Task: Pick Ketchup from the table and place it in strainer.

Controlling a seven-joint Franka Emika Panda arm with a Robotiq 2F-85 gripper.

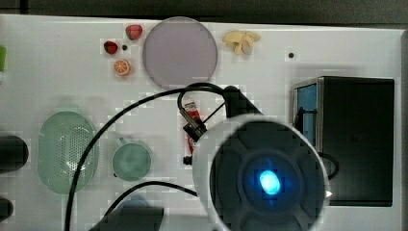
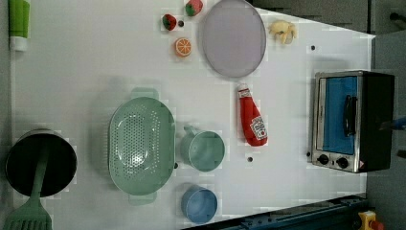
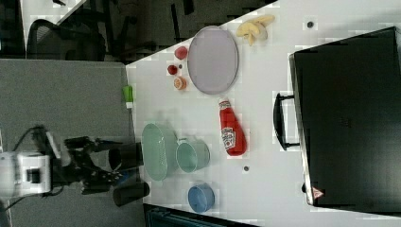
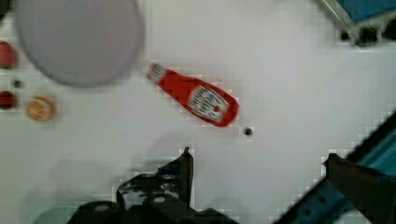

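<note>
A: Where do the jaws stand?

B: In the wrist view the gripper hangs above the white bench with its jaws spread wide and nothing between them. One dark finger shows on one side and the other well apart from it.

A: And the Ketchup?

B: The Ketchup lies flat on the bench, label up, beyond the jaws in the wrist view and apart from them. In the left view its white cap points toward the greyish-lilac plate, close to the plate's rim but not touching.

A: The strainer?

B: The strainer sits on the bench, well apart from the bottle. In the left view the green mug stands between them, just beside the strainer's right edge, and a blue cup sits below the mug.

A: What lies farther off?

B: Past the plate in the left view, two strawberries and an orange slice lie on its left, and a banana piece on its right. A toaster oven with a blue door stands at the left view's right side.
</note>
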